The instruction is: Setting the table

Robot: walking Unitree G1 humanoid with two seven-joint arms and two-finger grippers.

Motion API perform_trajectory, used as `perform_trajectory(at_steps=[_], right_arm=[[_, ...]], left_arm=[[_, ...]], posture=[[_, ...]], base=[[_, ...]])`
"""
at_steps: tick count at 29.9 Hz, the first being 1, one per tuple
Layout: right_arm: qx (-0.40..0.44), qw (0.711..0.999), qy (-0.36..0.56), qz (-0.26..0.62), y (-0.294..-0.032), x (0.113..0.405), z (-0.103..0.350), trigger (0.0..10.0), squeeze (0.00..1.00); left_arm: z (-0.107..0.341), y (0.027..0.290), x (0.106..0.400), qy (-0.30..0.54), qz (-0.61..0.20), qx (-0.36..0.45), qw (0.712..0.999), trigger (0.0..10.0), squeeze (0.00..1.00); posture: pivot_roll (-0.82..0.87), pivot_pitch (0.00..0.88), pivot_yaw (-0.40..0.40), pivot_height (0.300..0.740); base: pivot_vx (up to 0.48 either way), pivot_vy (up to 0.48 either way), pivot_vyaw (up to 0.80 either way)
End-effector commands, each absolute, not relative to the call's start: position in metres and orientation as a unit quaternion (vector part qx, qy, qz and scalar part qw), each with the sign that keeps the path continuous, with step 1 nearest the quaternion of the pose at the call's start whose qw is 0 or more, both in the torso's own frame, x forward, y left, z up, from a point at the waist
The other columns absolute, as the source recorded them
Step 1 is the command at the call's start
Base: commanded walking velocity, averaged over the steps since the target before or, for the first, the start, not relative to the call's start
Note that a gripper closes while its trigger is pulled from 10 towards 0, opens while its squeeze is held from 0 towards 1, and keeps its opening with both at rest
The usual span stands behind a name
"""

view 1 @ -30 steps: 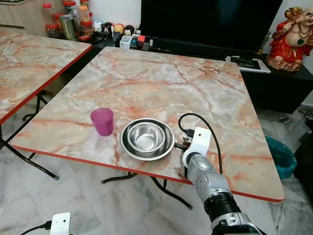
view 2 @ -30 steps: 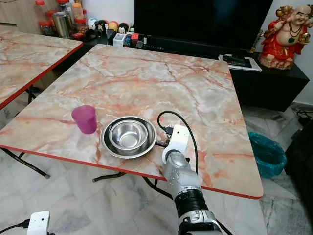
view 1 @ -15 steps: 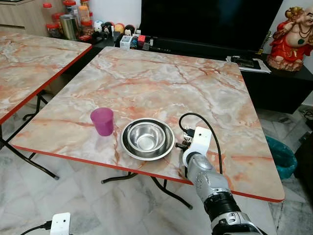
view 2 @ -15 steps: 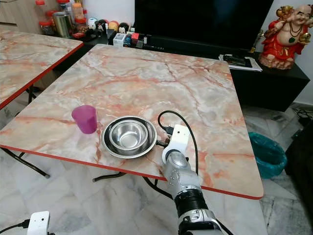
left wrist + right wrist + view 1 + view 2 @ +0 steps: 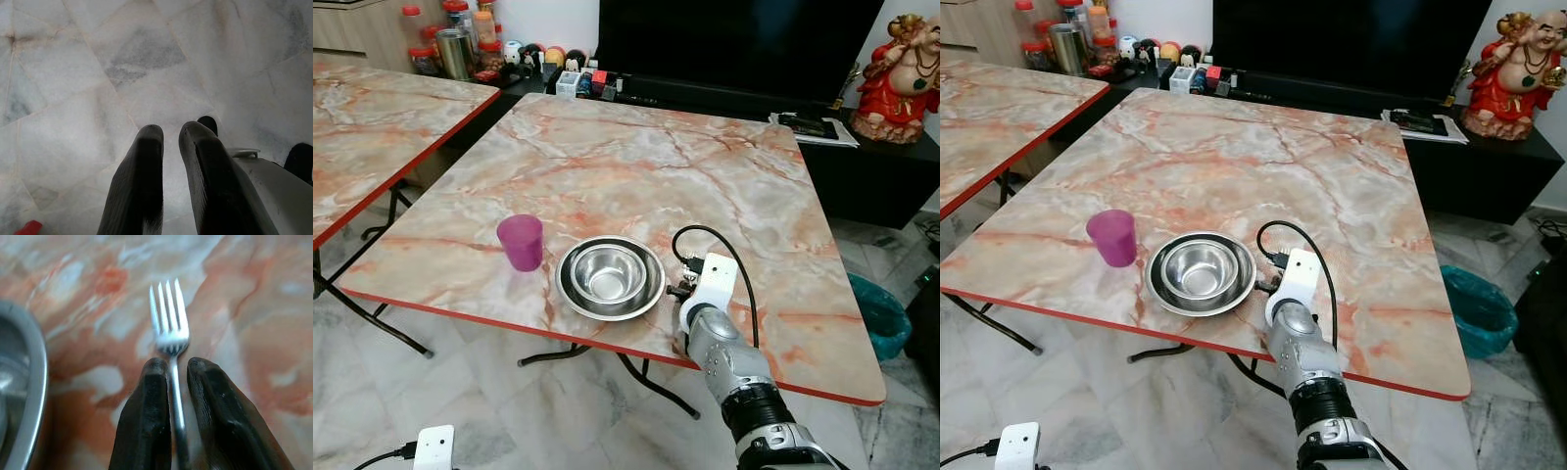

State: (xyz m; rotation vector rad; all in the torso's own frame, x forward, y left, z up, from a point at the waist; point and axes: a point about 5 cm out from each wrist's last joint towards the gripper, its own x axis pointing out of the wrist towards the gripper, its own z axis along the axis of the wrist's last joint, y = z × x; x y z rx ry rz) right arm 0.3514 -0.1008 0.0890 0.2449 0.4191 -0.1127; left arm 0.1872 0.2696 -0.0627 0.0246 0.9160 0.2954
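fork first: in the right wrist view its handle runs between the two black fingers of the right gripper, tines pointing out over the marbled table. the fingers sit close on either side of the handle, but the gripper looks slightly open around it. whether the tines touch the tabletop i cannot tell.

going left to right across the left eye view: a purple cup stands left of centre, apart from the nested steel bowls at centre, and the right arm's wrist sits just right of the bowls near the table's front edge.

to do this step well, my guess is the fork should go down flat, just beside the bowls and parallel to the table's edge, with the fingers opening only once the handle rests on the top (a drop from height could bounce it).

in the way: the bowl rim is close on one side, and a black cable loops above the wrist. the red front edge is near too, so the fork should not overhang.

the left gripper hangs idle over the tiled floor, fingers nearly together, holding nothing.
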Motion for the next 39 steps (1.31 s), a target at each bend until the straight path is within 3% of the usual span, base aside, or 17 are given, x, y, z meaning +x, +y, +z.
perform_trajectory(at_steps=[1, 10, 20, 24, 28, 29, 31, 34, 39], right_arm=[[0.123, 0.973, 0.183, -0.063, -0.104, 0.357, 0.101, 10.0, 0.0], [0.126, 0.975, 0.17, -0.073, -0.108, 0.358, 0.105, 10.0, 0.0], [0.1, 0.991, 0.056, -0.069, -0.132, 0.361, 0.134, 10.0, 0.0], [0.085, 0.992, 0.0, -0.093, -0.168, 0.357, 0.146, 10.0, 0.0], [0.019, 0.992, -0.048, -0.119, -0.207, 0.345, 0.155, 10.0, 0.0], [0.019, 0.992, -0.048, -0.119, -0.207, 0.345, 0.155, 10.0, 0.0], [0.006, 0.986, -0.058, -0.159, -0.245, 0.329, 0.151, 10.0, 0.0], [-0.001, 0.984, -0.06, -0.17, -0.256, 0.323, 0.148, 10.0, 0.0], [-0.041, 0.965, -0.018, -0.258, -0.305, 0.29, 0.119, 10.0, 0.0]], left_arm=[[-0.067, 0.267, 0.182, 0.454, 0.143, 0.009, 0.88, 10.0, 0.0], [-0.067, 0.267, 0.182, 0.454, 0.141, 0.009, 0.88, 10.0, 0.0], [-0.065, 0.267, 0.183, 0.444, 0.14, 0.013, 0.885, 10.0, 0.0], [-0.065, 0.268, 0.184, 0.439, 0.142, 0.015, 0.887, 10.0, 0.0], [-0.064, 0.268, 0.184, 0.438, 0.141, 0.018, 0.888, 10.0, 0.0], [-0.064, 0.268, 0.184, 0.438, 0.141, 0.018, 0.888, 10.0, 0.0], [-0.064, 0.269, 0.184, 0.437, 0.138, 0.022, 0.889, 10.0, 0.0], [-0.064, 0.269, 0.184, 0.437, 0.137, 0.024, 0.889, 10.0, 0.0], [-0.064, 0.269, 0.183, 0.438, 0.133, 0.027, 0.889, 10.0, 0.0]], posture=[[-0.01, 0.083, -0.095, 0.74], [-0.01, 0.082, -0.093, 0.74], [-0.02, 0.083, -0.091, 0.74], [-0.01, 0.081, -0.088, 0.74], [-0.03, 0.079, -0.08, 0.74], [-0.03, 0.079, -0.08, 0.74], [-0.03, 0.071, -0.077, 0.74], [-0.04, 0.068, -0.075, 0.74], [-0.04, 0.059, -0.069, 0.74]], base=[[0.0, 0.0, 0.0], [0.0, 0.0, 0.0], [0.0, 0.0, 0.0], [0.0, 0.0, 0.0], [0.0, 0.0, 0.0], [0.0, 0.0, 0.0], [0.0, 0.0, 0.0], [0.0, 0.0, 0.0], [0.0, 0.0, 0.0]])
